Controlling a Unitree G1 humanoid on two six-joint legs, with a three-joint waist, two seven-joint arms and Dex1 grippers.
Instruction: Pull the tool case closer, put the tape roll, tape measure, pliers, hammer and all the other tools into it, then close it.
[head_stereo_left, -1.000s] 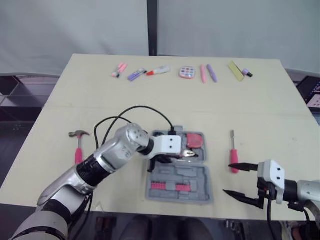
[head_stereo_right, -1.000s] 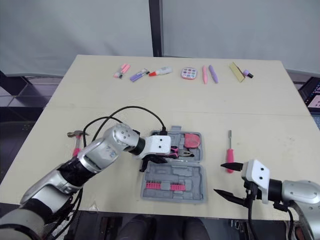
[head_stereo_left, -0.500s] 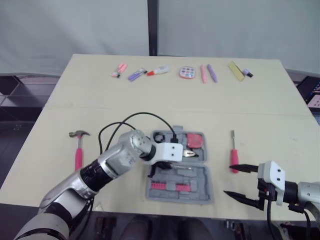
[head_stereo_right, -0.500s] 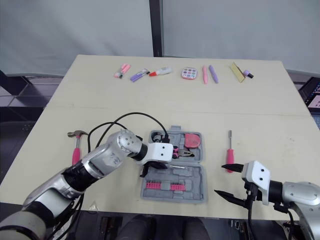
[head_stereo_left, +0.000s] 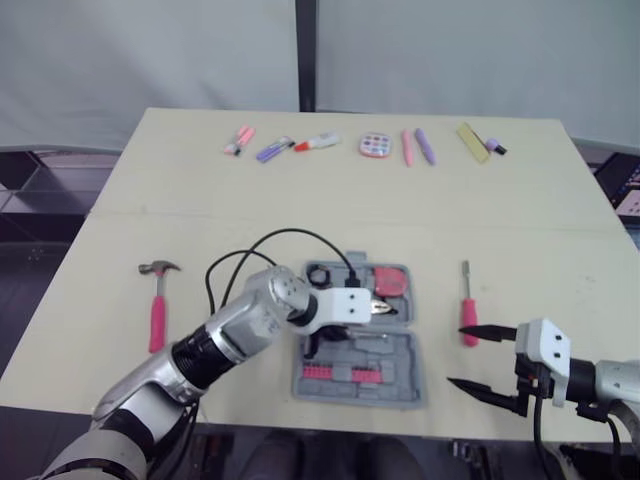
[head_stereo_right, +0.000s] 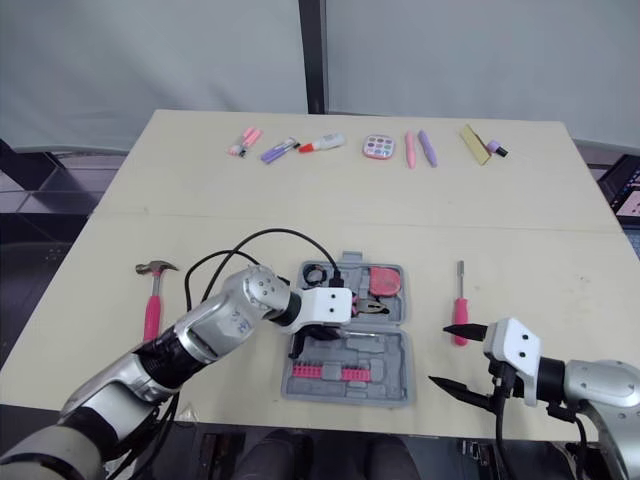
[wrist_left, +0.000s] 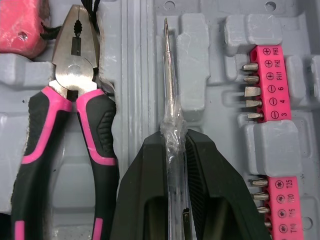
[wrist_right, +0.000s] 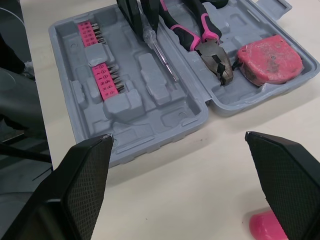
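The grey tool case lies open near the table's front edge. In its far half sit pink-handled pliers, a pink tape measure and a black tape roll. My left gripper is over the case, shut on a thin clear-handled screwdriver whose shaft runs along a groove beside the pink bit strips. A pink-handled hammer lies on the table to the case's left. To its right lies a pink screwdriver. My right gripper hangs open just in front of that screwdriver.
Along the table's far edge runs a row of markers, a small round pink item, pens and a yellow card. A black cable loops over the table behind my left arm.
My left gripper has shifted a little right and toward the table's front over the case, still holding the screwdriver, which uncovers the tape roll. The right arm has stayed put.
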